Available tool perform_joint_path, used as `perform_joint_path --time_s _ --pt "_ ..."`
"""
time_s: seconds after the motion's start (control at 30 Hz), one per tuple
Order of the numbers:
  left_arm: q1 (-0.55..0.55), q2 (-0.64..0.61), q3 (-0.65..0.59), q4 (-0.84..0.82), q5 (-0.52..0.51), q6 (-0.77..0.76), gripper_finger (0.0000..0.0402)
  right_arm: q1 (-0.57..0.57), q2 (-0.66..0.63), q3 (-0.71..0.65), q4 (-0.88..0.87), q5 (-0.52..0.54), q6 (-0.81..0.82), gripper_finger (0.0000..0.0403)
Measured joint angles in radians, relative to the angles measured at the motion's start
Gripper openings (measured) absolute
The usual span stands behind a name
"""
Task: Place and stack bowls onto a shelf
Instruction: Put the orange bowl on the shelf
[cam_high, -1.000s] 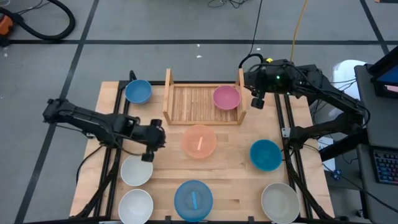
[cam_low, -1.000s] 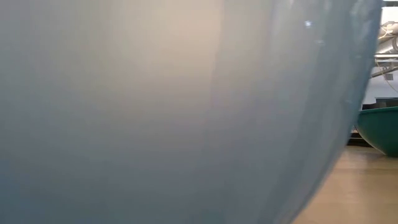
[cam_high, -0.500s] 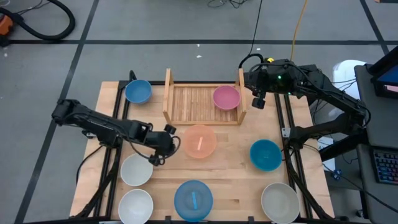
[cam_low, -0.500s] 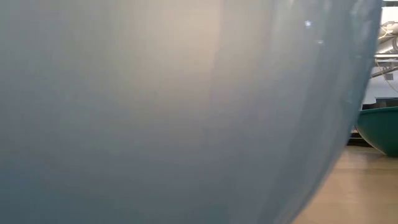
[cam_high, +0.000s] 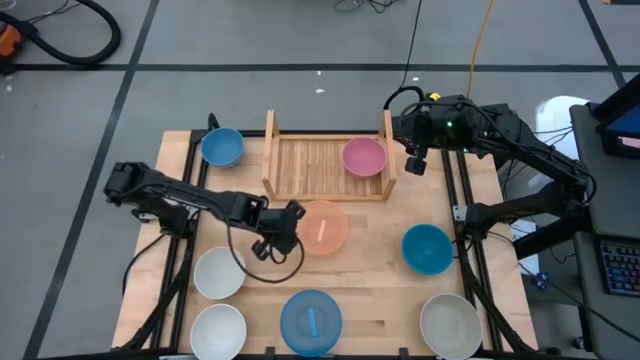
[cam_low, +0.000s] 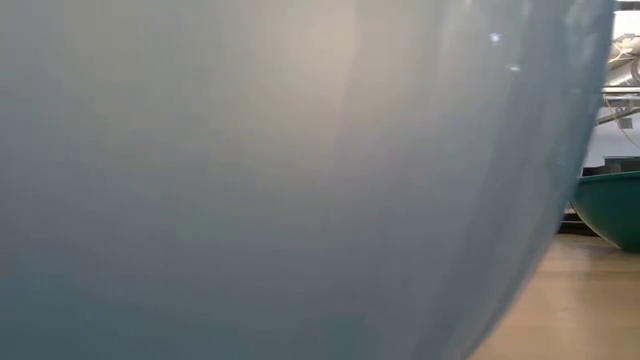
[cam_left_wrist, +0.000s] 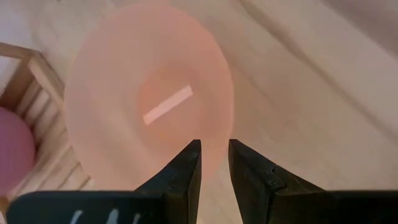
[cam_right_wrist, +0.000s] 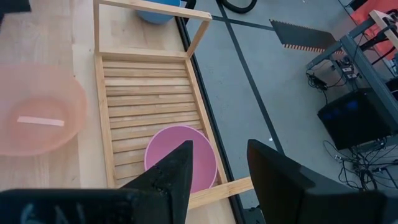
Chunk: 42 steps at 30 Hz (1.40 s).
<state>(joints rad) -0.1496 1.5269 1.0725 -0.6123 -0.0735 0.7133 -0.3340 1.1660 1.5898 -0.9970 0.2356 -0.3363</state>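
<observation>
Over the last second the left gripper (cam_high: 291, 222) has swung right across the table to the left rim of the peach bowl (cam_high: 322, 226), its fingers (cam_left_wrist: 186, 167) spread a little with the rim still well below their tips, nothing pinched yet. Only the pink bowl (cam_high: 364, 156) sits on the shelf (cam_high: 300, 165), at its right end; the right gripper (cam_high: 413, 163) hovers just right of it, jaws spread and empty. Seven bowls remain on the table, none stacked: blue far left (cam_high: 222, 147), teal at right (cam_high: 427, 249), peach in the middle, a white one at left, the other three along the near edge. All are smooth, round, thin-walled plastic; the shelf is pale slatted wood with two upright end boards.
</observation>
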Motion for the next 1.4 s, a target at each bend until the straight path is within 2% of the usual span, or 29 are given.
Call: perform_joint_path --time_s 0.23,0.37,0.77,0.87,1.13,1.3,1.4 --pt "0.021 0.044 0.0 0.007 0.03 0.098 0.0088 0.0 0.0 0.0 -0.001 0.0 -0.003 0.0144" --pt "0.021 0.067 0.001 0.007 0.073 0.098 0.0088 0.0 0.0 0.0 -0.001 0.0 -0.021 0.0144" --pt "0.029 0.136 -0.001 0.045 0.074 0.117 0.0088 0.0 0.0 0.0 -0.002 0.0 -0.047 0.0144" --pt "0.031 0.168 -0.001 0.061 0.064 0.106 0.0088 0.0 0.0 0.0 -0.002 0.0 -0.049 0.0144" --pt "0.032 0.199 0.0 0.141 -0.042 0.093 0.0088 0.0 0.0 0.0 -0.003 0.0 -0.05 0.0144" --pt "0.033 0.206 0.0 0.165 -0.05 0.078 0.0086 0.0 0.0 0.0 -0.003 0.0 -0.049 0.0144" --pt "0.033 0.206 -0.001 0.161 -0.05 0.03 0.007 0.0 0.0 0.0 -0.003 0.0 -0.05 0.0144"
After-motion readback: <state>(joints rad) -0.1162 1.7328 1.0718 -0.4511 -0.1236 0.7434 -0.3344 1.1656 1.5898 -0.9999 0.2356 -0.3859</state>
